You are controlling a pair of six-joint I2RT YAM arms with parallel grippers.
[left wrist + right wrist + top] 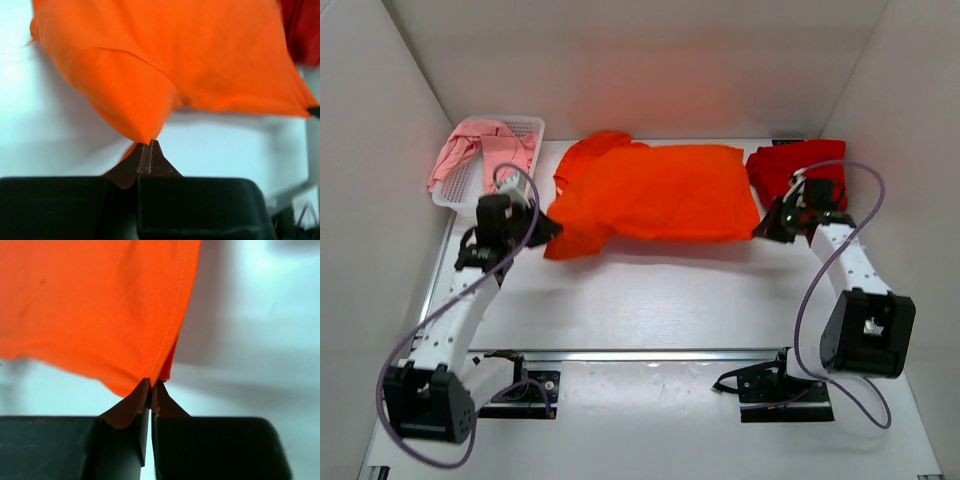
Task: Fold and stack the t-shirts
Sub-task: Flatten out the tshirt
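Note:
The bright orange t-shirt hangs stretched between my two grippers over the middle of the table. My left gripper is shut on its left edge near a sleeve; the left wrist view shows the jaws pinching the orange t-shirt. My right gripper is shut on its right hem; the right wrist view shows the jaws pinching the orange t-shirt. The darker red t-shirt lies folded at the back right. The pale pink t-shirt lies in the basket.
A white plastic mesh basket stands at the back left corner. White walls enclose the table on three sides. The arm bases and cables sit along the near edge.

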